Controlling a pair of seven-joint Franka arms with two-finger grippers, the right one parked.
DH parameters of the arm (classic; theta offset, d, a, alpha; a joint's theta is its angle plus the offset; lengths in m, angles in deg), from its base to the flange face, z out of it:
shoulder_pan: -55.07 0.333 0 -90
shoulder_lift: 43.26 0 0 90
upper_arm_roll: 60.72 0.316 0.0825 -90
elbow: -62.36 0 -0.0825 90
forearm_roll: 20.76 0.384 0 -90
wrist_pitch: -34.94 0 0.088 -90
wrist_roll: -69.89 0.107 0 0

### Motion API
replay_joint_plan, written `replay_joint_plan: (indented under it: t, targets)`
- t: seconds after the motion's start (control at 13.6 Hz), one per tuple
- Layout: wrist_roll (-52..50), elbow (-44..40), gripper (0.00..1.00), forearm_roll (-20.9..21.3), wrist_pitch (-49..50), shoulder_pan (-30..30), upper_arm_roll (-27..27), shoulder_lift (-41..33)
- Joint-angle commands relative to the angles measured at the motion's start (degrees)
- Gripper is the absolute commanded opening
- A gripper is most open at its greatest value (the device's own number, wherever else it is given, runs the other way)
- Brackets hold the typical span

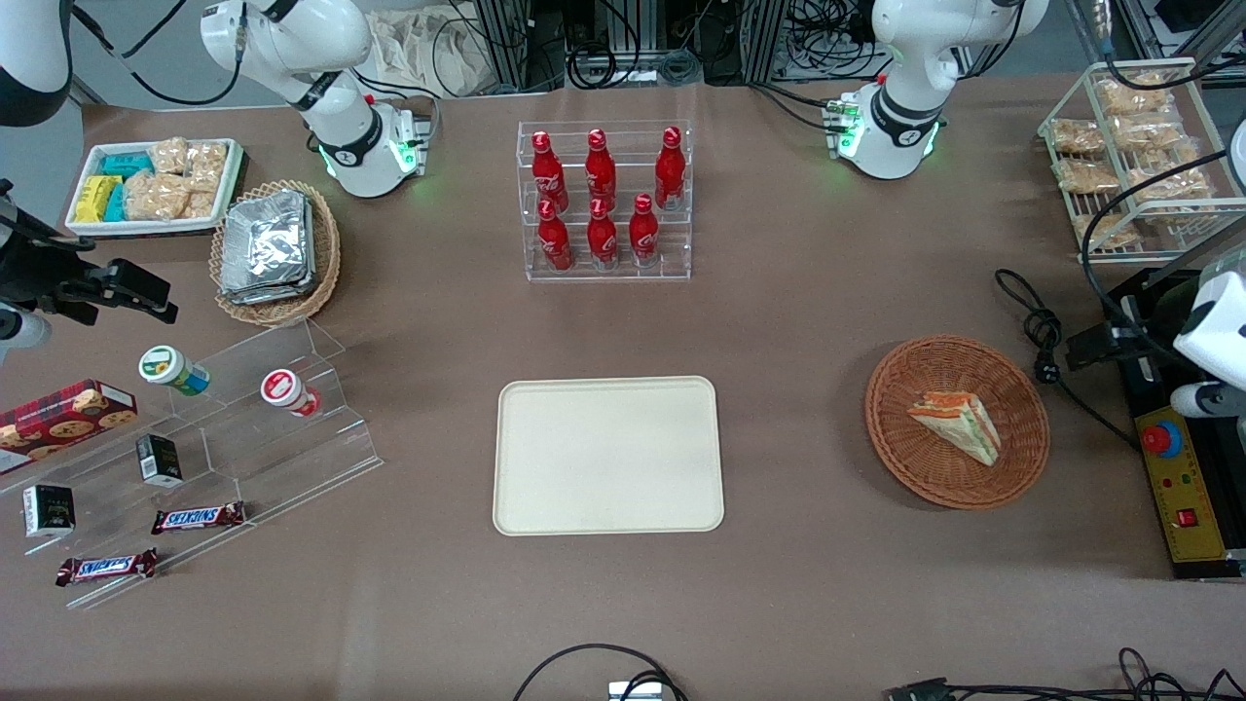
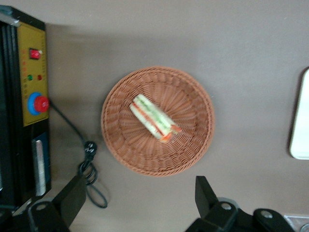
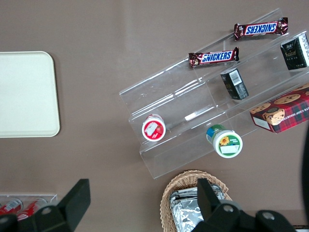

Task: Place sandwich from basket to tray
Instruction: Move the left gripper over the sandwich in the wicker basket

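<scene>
- The brown desk carries everything; my large cream rectangular plastic tray sits bare at lower centre of the front view.
- The round reddish-brown wicker basket, at that view's right, holds the small clear-wrapped triangular sandwich.
- My claw hovers above the basket's edge, fingers spread wide, holding nothing.
- I judge this the approach step: next, centre over the wedge and descend.

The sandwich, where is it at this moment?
The sandwich lies in the basket, toward the working arm's end of the table, apart from the tray. The gripper hangs open above it.
</scene>
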Motion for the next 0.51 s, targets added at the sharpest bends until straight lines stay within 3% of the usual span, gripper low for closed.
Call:
replay_joint_plan:
  t: [0.0,0.22,0.44]
  targets:
    - [-4.4,-0.5,1.0,-1.4,-1.5,0.7,-0.3,0.5]
    - [-9.6,0.5,1.0,-0.9,-2.2,0.2,-0.4,1.3]
    - [-25.5,4.8,1.0,1.9,-5.8,-3.7,-0.7,0.8]
